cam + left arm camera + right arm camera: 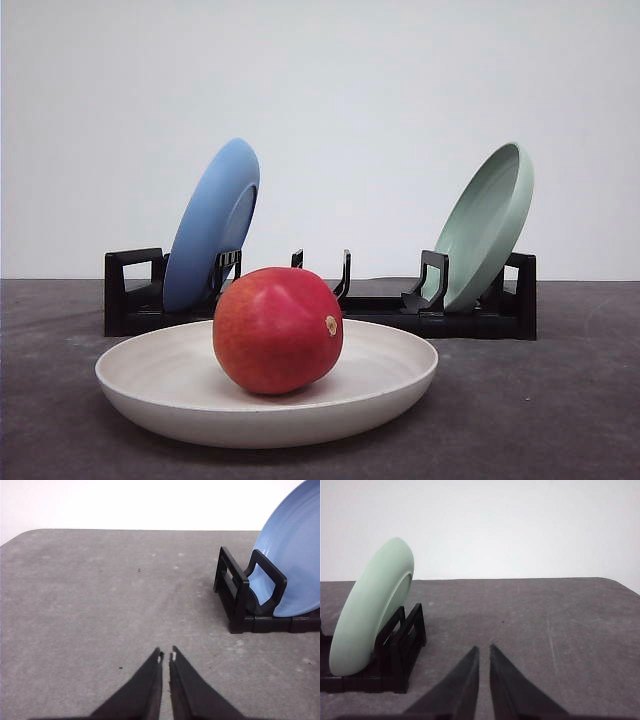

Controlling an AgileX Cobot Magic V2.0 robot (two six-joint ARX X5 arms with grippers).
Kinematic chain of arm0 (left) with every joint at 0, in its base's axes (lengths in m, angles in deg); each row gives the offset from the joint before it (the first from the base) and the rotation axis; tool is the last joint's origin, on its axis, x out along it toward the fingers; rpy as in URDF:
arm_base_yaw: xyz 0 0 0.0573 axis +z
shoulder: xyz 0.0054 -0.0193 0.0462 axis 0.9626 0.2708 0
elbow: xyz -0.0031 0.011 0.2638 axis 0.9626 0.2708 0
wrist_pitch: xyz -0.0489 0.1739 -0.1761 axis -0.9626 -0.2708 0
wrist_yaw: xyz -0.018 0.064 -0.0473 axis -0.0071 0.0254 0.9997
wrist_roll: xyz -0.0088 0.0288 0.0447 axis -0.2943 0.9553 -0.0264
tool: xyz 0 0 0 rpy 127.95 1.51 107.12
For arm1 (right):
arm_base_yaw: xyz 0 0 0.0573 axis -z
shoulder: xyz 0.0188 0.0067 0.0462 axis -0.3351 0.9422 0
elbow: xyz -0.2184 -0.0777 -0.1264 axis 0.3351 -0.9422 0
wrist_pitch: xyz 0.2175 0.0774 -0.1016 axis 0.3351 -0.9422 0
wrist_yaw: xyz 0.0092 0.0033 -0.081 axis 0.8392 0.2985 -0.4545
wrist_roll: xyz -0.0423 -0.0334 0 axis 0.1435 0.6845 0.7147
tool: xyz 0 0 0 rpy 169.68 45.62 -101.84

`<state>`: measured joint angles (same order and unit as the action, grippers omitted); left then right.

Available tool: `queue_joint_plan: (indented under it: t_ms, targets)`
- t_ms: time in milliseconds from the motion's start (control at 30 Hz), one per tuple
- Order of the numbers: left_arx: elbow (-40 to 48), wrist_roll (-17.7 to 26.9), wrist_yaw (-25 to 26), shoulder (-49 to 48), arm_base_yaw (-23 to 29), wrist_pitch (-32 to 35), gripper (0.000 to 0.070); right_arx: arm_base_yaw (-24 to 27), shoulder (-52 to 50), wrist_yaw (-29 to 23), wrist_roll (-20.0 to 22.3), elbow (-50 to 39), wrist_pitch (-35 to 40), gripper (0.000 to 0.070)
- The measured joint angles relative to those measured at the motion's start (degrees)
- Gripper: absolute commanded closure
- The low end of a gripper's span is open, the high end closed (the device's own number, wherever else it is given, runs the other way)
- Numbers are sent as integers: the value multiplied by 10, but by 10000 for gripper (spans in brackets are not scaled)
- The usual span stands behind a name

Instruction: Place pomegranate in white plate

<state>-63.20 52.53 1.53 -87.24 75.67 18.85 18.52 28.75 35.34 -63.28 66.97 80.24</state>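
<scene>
- The left hand [166, 656] is closed with nothing in it, its tips nearly touching, low over bare worktop [100, 605] beside the end of the black rack [240, 597] that carries the blue plate [295, 555].
- The right hand [483, 650] is likewise closed on nothing, over open worktop beside the rack end that holds the green plate [370, 615].
- The pomegranate [278, 329] sits inside the white plate [150, 375], near its middle, at the worktop's front edge ahead of the rack.
- The placing looks done; the best course is to keep both hands clear so the round fruit is not nudged.
</scene>
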Motion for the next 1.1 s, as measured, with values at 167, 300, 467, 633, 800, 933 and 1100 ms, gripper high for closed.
queue_joint_plan:
  t_ms: [167,300,467,633,800,933,1100]
  targets:
    - [0,0,0,0,0,0,697,0,0,0,0,0,0,665]
    - [0,0,0,0,0,0,697,0,0,0,0,0,0,665]
    - [0,0,0,0,0,0,697,0,0,0,0,0,0,665]
    - [0,0,0,0,0,0,697,0,0,0,0,0,0,665]
    - [0,0,0,0,0,0,697,0,0,0,0,0,0,665]
    - [0,0,0,0,0,0,697,0,0,0,0,0,0,665]
    - [0,0,0,0,0,0,697,0,0,0,0,0,0,665]
